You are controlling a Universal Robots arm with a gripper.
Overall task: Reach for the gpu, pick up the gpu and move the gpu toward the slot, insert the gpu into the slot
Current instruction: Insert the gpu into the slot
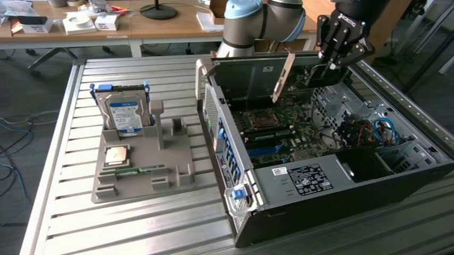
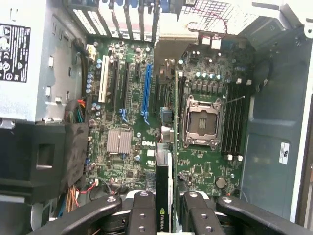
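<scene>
My gripper (image 1: 333, 62) hangs above the far end of the open computer case (image 1: 234, 159), shut on the gpu (image 1: 313, 74). The gpu is a dark flat card whose pale metal bracket (image 1: 284, 77) slants down toward the green motherboard (image 1: 298, 133). In the wrist view the gpu (image 2: 168, 181) shows edge-on between my two black fingers (image 2: 144, 215), well above the board. Long black slot strips (image 2: 128, 88) lie on the motherboard (image 2: 122, 166) beside a blue strip (image 2: 145, 90); I cannot tell which one is the slot.
A grey fixture (image 1: 142, 159) on the slatted table (image 1: 64, 212) holds a blue-labelled hard drive (image 1: 126, 114), a CPU chip (image 1: 117, 155) and a green memory stick (image 1: 135, 171). Inside the case are the silver CPU socket (image 2: 203, 122), a power supply (image 1: 305, 180) and cables (image 1: 379, 130).
</scene>
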